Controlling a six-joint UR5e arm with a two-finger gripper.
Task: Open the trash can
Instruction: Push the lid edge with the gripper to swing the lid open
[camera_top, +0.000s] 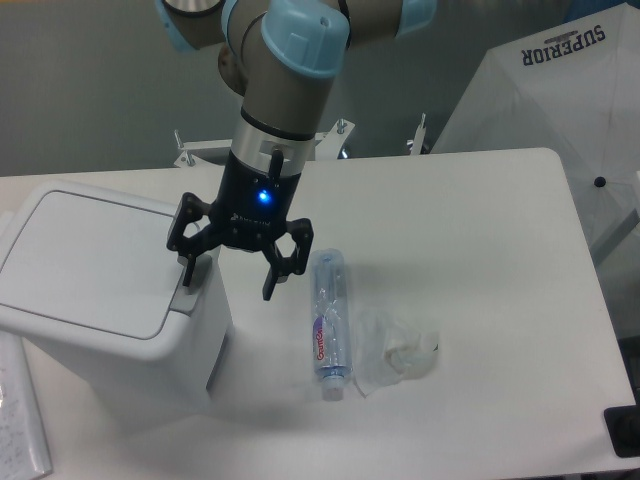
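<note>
A single fixed camera looked down from high in front of the table (480, 230), tilted steeply, at middling range. It took in the tabletop's far edge and right edge, while the left edge and near edge fell outside the frame. The arm entered from the top.

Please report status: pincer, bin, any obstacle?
Pincer open, one finger on bin tab. Lid shut. Bottle beside, not blocking.
</note>
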